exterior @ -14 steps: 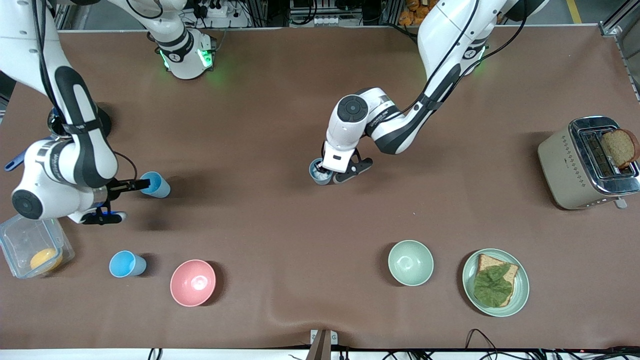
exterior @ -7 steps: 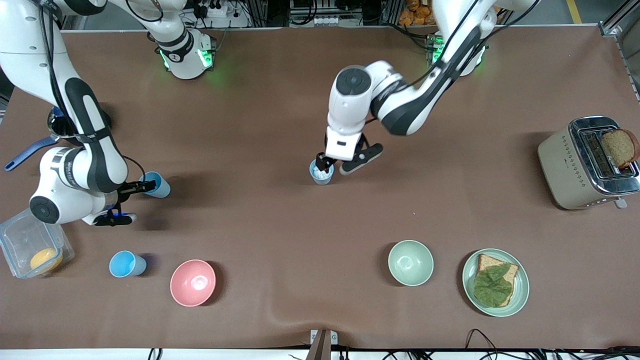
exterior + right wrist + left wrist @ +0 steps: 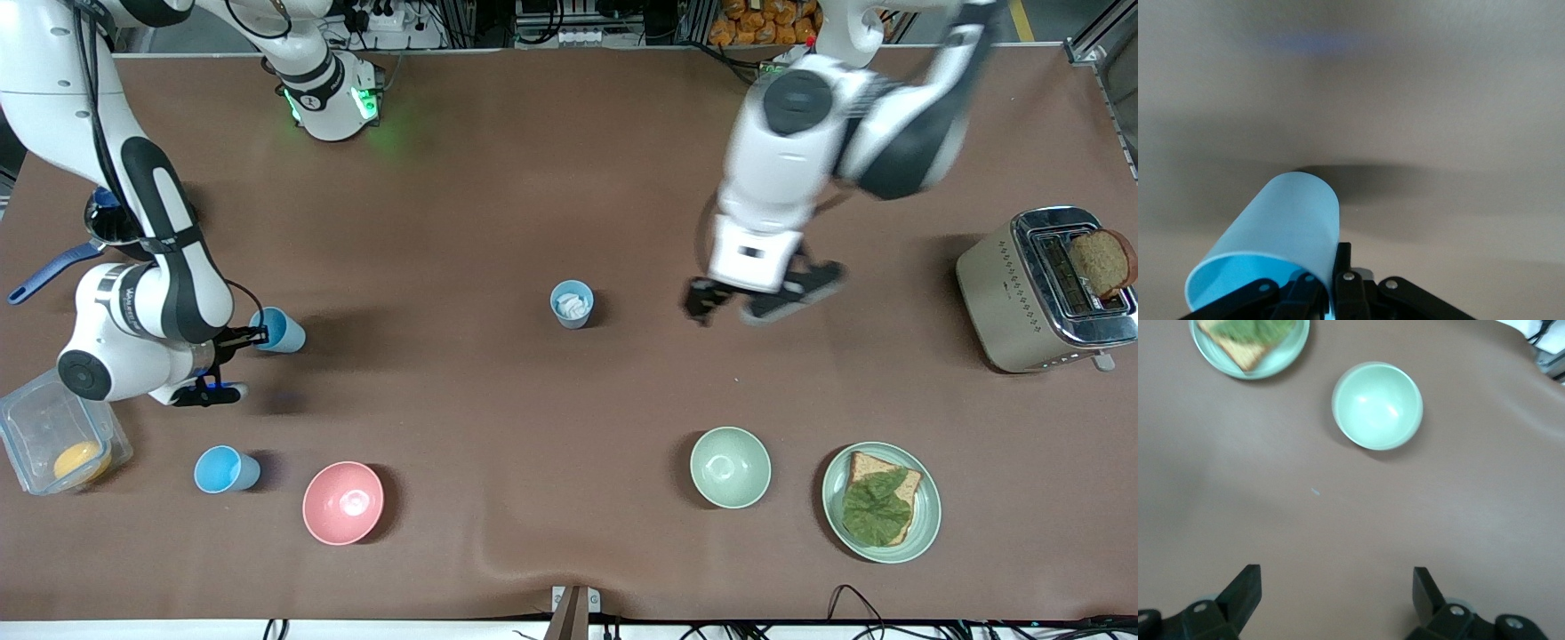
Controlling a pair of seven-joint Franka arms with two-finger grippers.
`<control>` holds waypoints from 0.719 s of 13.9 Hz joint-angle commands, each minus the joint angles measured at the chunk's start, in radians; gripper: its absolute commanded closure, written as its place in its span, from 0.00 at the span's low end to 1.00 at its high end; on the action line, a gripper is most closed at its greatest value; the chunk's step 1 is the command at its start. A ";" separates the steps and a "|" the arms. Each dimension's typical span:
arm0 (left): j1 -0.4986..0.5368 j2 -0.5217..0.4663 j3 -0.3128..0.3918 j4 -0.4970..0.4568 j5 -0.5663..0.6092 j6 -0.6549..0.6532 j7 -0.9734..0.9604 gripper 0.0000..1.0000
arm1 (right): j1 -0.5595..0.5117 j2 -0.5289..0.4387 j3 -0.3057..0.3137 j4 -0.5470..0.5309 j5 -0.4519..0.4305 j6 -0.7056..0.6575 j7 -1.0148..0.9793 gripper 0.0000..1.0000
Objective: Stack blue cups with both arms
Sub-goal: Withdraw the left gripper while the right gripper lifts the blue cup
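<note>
A greyer-blue cup (image 3: pixel 571 304) stands upright mid-table with something white inside it. My left gripper (image 3: pixel 704 305) is open and empty, up over bare table beside that cup, toward the left arm's end; its open fingers show in the left wrist view (image 3: pixel 1336 580). My right gripper (image 3: pixel 254 337) is shut on the rim of a light blue cup (image 3: pixel 279 330) that still stands upright on the table; the cup (image 3: pixel 1275 247) fills the lower part of the right wrist view. Another light blue cup (image 3: pixel 226 469) stands beside the pink bowl (image 3: pixel 343 502).
A pale green bowl (image 3: pixel 730 467) and a plate with a lettuce sandwich (image 3: pixel 925 520) sit near the front camera. A toaster with bread (image 3: pixel 1036 293) stands at the left arm's end. A clear box (image 3: pixel 36 418) and a blue-handled utensil (image 3: pixel 40 277) lie by the right arm.
My left gripper has let go of the greyer-blue cup, lifted and swung away toward the left arm's end. My right gripper has shifted slightly with its cup.
</note>
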 commanded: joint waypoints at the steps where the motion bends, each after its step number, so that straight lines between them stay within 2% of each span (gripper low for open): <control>1: 0.162 -0.060 -0.011 -0.024 -0.060 -0.058 0.323 0.00 | 0.007 -0.062 0.012 0.025 -0.007 -0.071 -0.008 1.00; 4: 0.284 -0.102 -0.011 -0.016 -0.060 -0.123 0.547 0.00 | 0.061 -0.071 0.019 0.167 0.017 -0.225 0.015 1.00; 6: 0.320 -0.112 -0.005 0.040 -0.060 -0.199 0.643 0.00 | 0.102 -0.067 0.022 0.230 0.117 -0.298 0.074 1.00; 8: 0.349 -0.109 -0.004 0.124 -0.062 -0.300 0.710 0.00 | 0.182 -0.057 0.022 0.243 0.174 -0.293 0.177 1.00; 10: 0.355 -0.111 -0.002 0.186 -0.064 -0.379 0.741 0.00 | 0.272 -0.031 0.021 0.244 0.276 -0.289 0.290 1.00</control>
